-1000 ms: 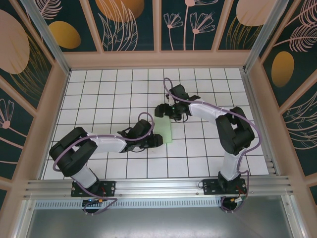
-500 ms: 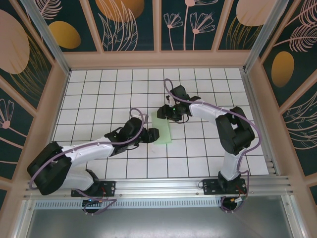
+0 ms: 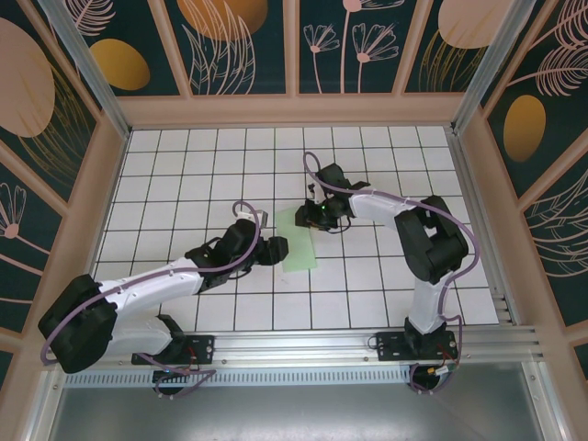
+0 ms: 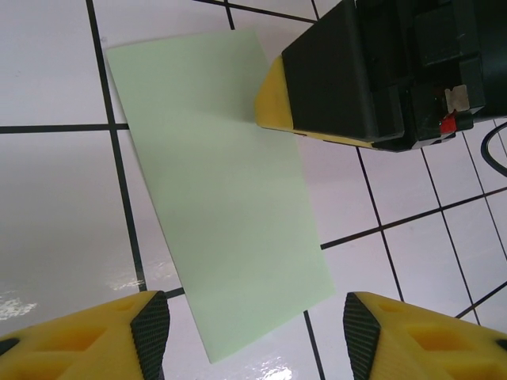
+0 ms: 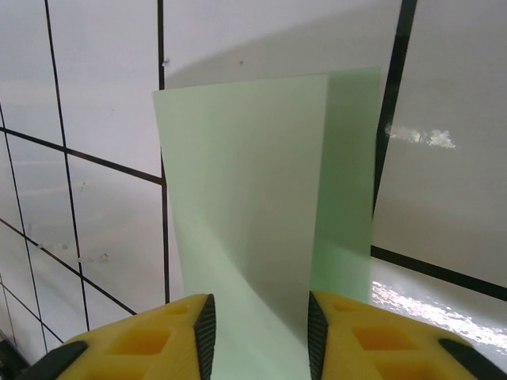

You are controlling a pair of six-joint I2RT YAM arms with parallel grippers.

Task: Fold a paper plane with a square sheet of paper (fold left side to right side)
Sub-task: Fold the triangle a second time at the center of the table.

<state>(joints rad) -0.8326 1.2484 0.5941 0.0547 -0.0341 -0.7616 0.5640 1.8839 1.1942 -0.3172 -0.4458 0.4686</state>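
The square sheet of paper (image 3: 300, 246) lies on the white grid floor, folded into a narrow pale green rectangle. In the left wrist view the paper (image 4: 218, 214) lies flat, and a yellow fingertip (image 4: 273, 99) of my right gripper rests at its far end. My left gripper (image 3: 278, 250) hovers just off the paper's near left edge; its jaws (image 4: 255, 336) stand partly open and empty. My right gripper (image 3: 306, 217) is at the paper's far end. In its wrist view the upper layer of the paper (image 5: 245, 198) lifts up between the narrowed jaws (image 5: 257, 332), with a gap still between the pads.
Raised wooden walls (image 3: 294, 110) with patterned panels fence the tiled floor on the back and both sides. A metal rail (image 3: 294, 344) runs along the near edge by the arm bases. Bare tiles surround the paper.
My left gripper drew back to the left off the paper and opened wider. My right gripper came down onto the paper's far end and its jaws narrowed around the lifting upper layer.
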